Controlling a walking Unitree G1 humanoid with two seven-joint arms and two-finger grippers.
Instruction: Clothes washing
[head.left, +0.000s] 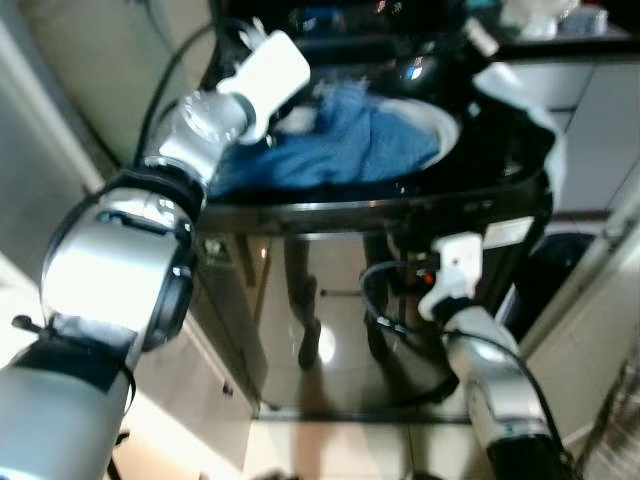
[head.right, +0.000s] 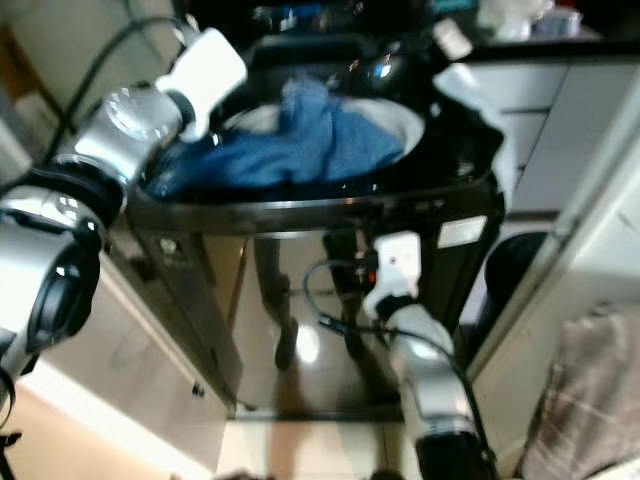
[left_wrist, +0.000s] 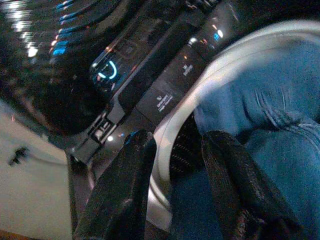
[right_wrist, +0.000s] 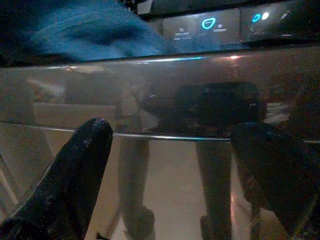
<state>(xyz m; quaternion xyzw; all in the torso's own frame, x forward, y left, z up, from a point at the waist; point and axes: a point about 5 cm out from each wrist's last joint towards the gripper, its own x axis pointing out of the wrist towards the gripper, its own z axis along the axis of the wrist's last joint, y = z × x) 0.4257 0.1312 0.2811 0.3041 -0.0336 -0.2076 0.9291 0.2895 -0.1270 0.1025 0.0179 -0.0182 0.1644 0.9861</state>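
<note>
1. In the left eye view we see a dark top-loading washing machine (head.left: 400, 290) with its top open. A pile of blue clothes (head.left: 350, 145) sits in the white tub (head.left: 440, 125), heaped up above the rim and partly draped over the front edge. Our left arm reaches up over the near-left corner of the washing machine, with its end by the clothes. Our right arm is low, in front of the shiny front of the washing machine.

2. The right eye view shows the same scene. We think loading is nearly done, but the clothes are not pushed down yet. The lid still has to close and the wash has to be started.

3. In the left wrist view our left gripper (left_wrist: 175, 170) is over the rim of the tub, right by the clothes. Its two fingers (left_wrist: 125, 185) are a little apart and released, with nothing between them. Lit signs glow on the control panel (left_wrist: 150, 80) just past the tub.

4. In the right wrist view our right gripper (right_wrist: 190, 165) is spread wide and holds nothing. It points at the front of the washing machine, below the clothes. We cannot tell if it touches the front.
</note>
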